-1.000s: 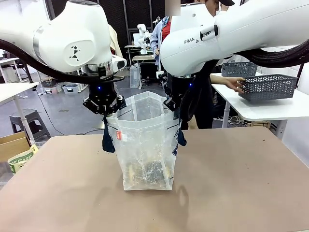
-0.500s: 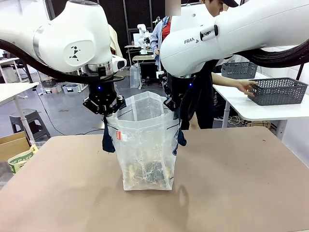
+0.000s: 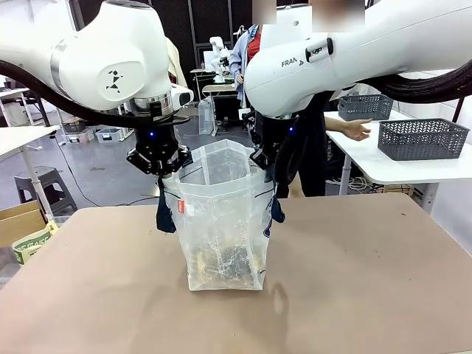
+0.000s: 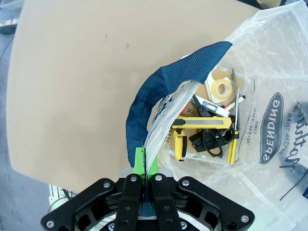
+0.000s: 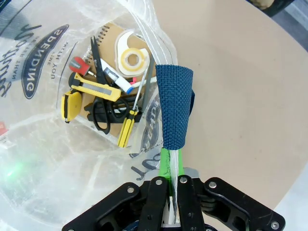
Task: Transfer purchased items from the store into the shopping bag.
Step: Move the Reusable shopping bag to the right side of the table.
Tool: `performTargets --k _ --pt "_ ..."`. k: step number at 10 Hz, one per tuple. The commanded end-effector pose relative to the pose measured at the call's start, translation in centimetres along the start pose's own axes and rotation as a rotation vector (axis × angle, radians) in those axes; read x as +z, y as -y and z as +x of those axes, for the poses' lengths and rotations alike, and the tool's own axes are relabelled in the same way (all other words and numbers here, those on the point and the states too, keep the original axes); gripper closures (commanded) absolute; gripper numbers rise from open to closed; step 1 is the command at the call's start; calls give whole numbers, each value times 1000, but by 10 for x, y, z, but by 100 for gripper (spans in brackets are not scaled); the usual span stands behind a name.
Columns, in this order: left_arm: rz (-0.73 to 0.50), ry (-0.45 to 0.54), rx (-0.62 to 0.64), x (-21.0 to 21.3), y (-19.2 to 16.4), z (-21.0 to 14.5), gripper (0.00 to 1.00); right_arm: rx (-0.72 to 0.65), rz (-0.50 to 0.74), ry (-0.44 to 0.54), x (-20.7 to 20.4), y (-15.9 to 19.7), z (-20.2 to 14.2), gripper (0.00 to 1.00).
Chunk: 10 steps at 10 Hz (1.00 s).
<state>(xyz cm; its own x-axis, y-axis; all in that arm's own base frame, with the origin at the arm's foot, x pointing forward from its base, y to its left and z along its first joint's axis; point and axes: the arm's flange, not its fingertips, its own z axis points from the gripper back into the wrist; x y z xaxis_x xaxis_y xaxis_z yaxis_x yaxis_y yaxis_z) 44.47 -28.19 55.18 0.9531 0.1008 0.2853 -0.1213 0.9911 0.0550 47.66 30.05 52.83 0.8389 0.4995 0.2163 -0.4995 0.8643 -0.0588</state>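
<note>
The shopping bag (image 3: 221, 221), a translucent plastic tote with navy strap handles, stands upright on the brown table (image 3: 369, 280), held wide at the mouth. My left gripper (image 3: 160, 171) is shut on the bag's left rim beside its navy handle (image 4: 159, 91). On the opposite rim my right gripper (image 3: 267, 171) is shut by the other handle (image 5: 174, 103). Inside the bag lie a roll of tape (image 4: 221, 89), a yellow utility knife (image 4: 204, 124), black scissors (image 5: 103, 113), a screwdriver (image 5: 129, 122) and a spiral notebook (image 5: 115, 36).
A person stands behind the bag, one hand (image 3: 359, 130) stretched over a white side table (image 3: 413, 166) at the right. Two dark grey mesh baskets (image 3: 422, 139) (image 3: 365, 105) sit there. A stool (image 3: 44, 184) and a cardboard box (image 3: 22, 228) stand left of the table.
The person's hand slid the nearer mesh basket to the right on the side table, let go of it and drew back. Both arms and the bag have stayed still.
</note>
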Motion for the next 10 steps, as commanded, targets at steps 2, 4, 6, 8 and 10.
performTargets --k 2,4,6,8,10 --pt "-63 34 82 18 7 -5 100 -153 -39 -14 0 -15 17 100" --pt "-96 41 127 24 10 -7 100 -243 -71 -42 0 -30 28 100" --pt "-108 9 142 18 15 -11 100 -287 -68 -49 -3 -36 39 100" --pt "-91 -10 123 15 17 -17 100 -342 -101 -48 -4 -37 46 100" --pt "-87 -7 113 17 15 -10 100 -280 -46 -43 -4 -33 31 100"
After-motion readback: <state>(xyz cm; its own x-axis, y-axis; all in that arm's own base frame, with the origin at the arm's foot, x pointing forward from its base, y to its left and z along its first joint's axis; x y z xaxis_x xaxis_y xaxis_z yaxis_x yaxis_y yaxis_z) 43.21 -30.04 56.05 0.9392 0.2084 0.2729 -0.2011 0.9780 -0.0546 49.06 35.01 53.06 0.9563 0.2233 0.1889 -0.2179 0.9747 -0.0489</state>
